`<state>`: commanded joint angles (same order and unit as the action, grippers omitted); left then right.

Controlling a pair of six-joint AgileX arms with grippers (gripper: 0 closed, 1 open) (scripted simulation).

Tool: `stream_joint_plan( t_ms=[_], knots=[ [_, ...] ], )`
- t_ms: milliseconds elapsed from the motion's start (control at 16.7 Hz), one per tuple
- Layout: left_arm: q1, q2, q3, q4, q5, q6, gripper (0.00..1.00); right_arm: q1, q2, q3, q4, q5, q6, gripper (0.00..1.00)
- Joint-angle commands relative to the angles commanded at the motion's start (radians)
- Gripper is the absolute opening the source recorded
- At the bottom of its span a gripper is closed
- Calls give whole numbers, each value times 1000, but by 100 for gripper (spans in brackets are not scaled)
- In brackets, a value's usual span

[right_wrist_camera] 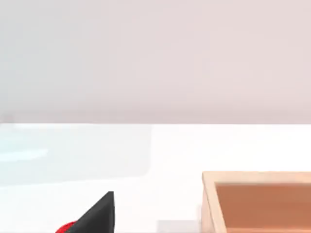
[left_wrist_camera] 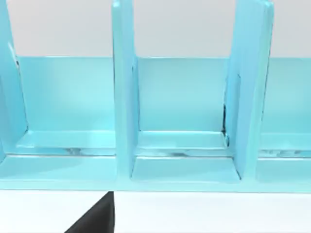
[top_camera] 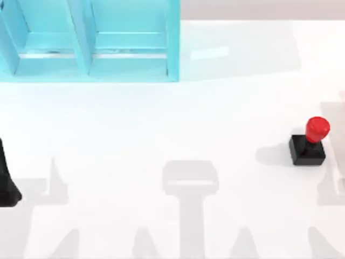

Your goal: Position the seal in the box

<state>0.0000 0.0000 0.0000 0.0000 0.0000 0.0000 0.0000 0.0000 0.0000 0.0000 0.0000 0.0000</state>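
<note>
The seal (top_camera: 308, 141), a black square block with a glossy red knob, stands upright on the white table at the right side of the top view. A sliver of its red knob (right_wrist_camera: 65, 228) shows in the right wrist view beside a black part of my right gripper (right_wrist_camera: 97, 216). The box (right_wrist_camera: 209, 199) is a light wooden tray with an orange-brown floor, seen in the right wrist view beyond the gripper. My left gripper (top_camera: 8, 183) is parked at the table's left edge, far from the seal, and a black part of it (left_wrist_camera: 97, 218) faces the blue shelf.
A light blue shelf unit (top_camera: 86, 40) with upright dividers stands at the back left of the table, and its compartments (left_wrist_camera: 182, 145) show close up in the left wrist view. The white table (top_camera: 178, 124) lies open between the shelf and the seal.
</note>
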Motion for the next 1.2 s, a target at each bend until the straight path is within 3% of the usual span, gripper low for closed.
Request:
stream_joint_plan(
  t_ms=[240, 480, 1200],
  knots=[
    [0, 0, 0, 0, 0, 0, 100, 6, 31, 29, -26, -2, 5, 100],
    [0, 0, 0, 0, 0, 0, 100, 35, 219, 210, -176, -6, 32, 100],
    [0, 0, 0, 0, 0, 0, 100, 163, 1394, 1232, -970, 3, 159, 100]
  ],
)
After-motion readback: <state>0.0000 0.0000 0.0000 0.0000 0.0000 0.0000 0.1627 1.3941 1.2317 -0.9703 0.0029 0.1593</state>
